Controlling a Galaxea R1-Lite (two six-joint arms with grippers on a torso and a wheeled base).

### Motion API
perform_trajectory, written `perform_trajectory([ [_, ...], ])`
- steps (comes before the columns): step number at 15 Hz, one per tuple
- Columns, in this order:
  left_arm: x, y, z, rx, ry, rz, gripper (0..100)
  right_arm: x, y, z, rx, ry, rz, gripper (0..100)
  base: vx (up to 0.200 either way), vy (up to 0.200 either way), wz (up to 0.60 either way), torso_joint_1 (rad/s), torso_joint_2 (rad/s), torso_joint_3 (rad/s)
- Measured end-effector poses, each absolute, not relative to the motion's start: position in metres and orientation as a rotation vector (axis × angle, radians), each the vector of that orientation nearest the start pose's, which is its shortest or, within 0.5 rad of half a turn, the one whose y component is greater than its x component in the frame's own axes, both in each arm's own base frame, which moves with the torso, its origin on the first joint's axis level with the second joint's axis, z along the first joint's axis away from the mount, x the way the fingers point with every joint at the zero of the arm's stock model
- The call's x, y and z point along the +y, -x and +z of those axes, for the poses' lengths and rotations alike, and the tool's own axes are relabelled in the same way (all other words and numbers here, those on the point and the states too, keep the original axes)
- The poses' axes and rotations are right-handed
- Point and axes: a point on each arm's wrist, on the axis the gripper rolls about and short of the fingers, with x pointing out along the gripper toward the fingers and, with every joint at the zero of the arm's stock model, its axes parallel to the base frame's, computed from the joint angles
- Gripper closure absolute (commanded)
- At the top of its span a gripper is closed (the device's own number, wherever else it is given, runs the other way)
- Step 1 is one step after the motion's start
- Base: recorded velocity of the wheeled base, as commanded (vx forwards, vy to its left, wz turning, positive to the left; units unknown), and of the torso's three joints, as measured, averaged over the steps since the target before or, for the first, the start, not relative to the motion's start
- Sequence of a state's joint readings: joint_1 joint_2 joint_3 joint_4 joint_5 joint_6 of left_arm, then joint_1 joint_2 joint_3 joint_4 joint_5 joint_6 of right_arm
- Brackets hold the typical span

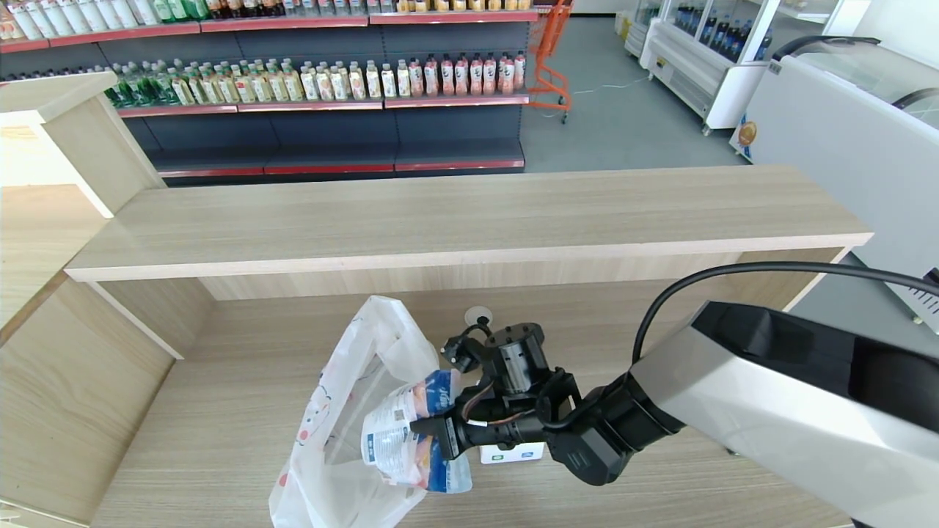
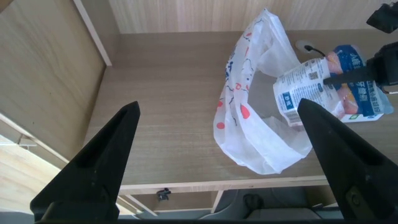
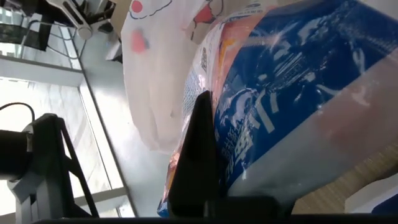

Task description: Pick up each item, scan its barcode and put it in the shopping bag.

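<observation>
Right claw [image 1: 429, 429]: closed on a blue-and-white plastic packet [image 1: 389, 440], its dark fingers [image 3: 199, 155] pinching the packet across the middle; the grip looks firm.
Packet: between the right claw's fingers, tilted, printed label side facing away from the claw towards the bag; it sits partly at the bag's mouth, raised off the counter.
Shopping bag [image 1: 330, 411]: white, thin plastic with red marks; it stands slumped just in front of the right claw's fingertips, its mouth open towards the claw; what is inside it I cannot tell.
Left claw [image 2: 219, 107]: wide open and holding nothing; it hangs above the lower counter [image 1: 183, 440], the bag beyond its fingertips.
Small white box [image 1: 513, 455]: on the counter right under the right claw's wrist; perhaps the scanner, though I cannot tell.
Progress: pick-up of this packet is done; bagging seems to be the step in hand; whether the barcode is scanned cannot be told.
Left to do: lower the packet into the bag and let go; then any further items.
</observation>
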State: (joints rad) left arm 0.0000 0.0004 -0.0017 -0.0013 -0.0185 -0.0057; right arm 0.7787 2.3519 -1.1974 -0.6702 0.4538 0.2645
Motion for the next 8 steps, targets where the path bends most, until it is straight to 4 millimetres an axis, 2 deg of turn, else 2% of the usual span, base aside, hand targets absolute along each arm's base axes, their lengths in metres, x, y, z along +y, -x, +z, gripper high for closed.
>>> perform_trajectory([
  [3,0.000,0.023,0.076,-0.003,0.006,-0.019,0,0.320,-0.309,0.040,0.638,-0.164,1.144,0,0.000,0.000,0.00,0.000,0.00,0.000],
  [5,0.000,0.023,0.076,-0.003,0.006,-0.018,0,0.326,-0.309,0.049,0.597,-0.261,1.154,0,0.000,0.000,0.00,0.000,0.00,0.000],
  [8,0.000,0.023,0.076,-0.003,0.006,-0.019,0,0.328,-0.309,0.053,0.580,-0.303,1.164,0,0.000,0.000,0.00,0.000,0.00,0.000],
])
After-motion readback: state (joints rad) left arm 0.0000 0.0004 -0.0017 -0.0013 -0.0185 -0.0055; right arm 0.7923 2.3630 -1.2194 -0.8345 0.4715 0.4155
